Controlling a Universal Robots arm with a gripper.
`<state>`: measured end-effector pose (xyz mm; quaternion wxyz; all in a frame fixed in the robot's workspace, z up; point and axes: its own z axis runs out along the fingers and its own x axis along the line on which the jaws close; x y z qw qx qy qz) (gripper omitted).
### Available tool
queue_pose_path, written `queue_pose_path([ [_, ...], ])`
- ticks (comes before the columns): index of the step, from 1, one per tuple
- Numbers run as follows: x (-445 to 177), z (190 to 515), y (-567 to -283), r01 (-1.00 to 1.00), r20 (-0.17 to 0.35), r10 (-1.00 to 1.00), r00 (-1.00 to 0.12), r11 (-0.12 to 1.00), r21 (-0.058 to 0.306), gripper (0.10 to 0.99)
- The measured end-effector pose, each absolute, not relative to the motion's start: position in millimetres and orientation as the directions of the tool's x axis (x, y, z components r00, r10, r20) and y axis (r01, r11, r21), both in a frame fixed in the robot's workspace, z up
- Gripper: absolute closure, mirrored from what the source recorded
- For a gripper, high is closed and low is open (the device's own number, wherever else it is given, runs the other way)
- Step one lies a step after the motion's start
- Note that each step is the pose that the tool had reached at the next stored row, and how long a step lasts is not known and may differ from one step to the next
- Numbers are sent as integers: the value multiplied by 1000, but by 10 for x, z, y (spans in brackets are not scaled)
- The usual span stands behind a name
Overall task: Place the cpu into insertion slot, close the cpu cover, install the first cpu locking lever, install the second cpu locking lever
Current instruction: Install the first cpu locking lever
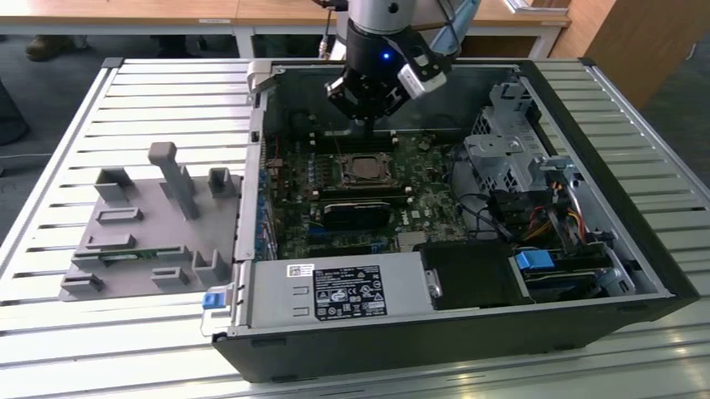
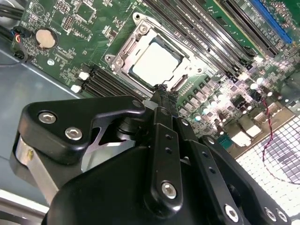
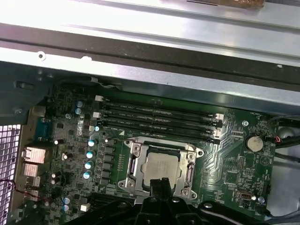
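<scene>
Noted cpu [image 3: 161,168] seated flat in insertion slot [image 3: 140,165], mid-motherboard [image 3: 234,164]: silver-grey square top, framed by silvery cpu cover [image 2: 123,50] lying flat around it. Logged tool [image 2: 164,91] clenched, empty, hovering just far of slot.

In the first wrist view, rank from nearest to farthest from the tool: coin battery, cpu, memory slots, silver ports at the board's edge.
From the tool:
1. cpu, right at the tool's tip.
2. memory slots, straight beyond the cpu.
3. coin battery, off to one side of the cpu.
4. silver ports, on the opposite side, at the edge of the board.
</scene>
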<state>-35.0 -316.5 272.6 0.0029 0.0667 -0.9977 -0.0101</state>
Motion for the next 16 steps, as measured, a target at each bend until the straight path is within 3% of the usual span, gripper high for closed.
queue_pose_path([
  [16, -400, 2722, -3166, -172, 0, -172, -985, 985, 20, 980],
])
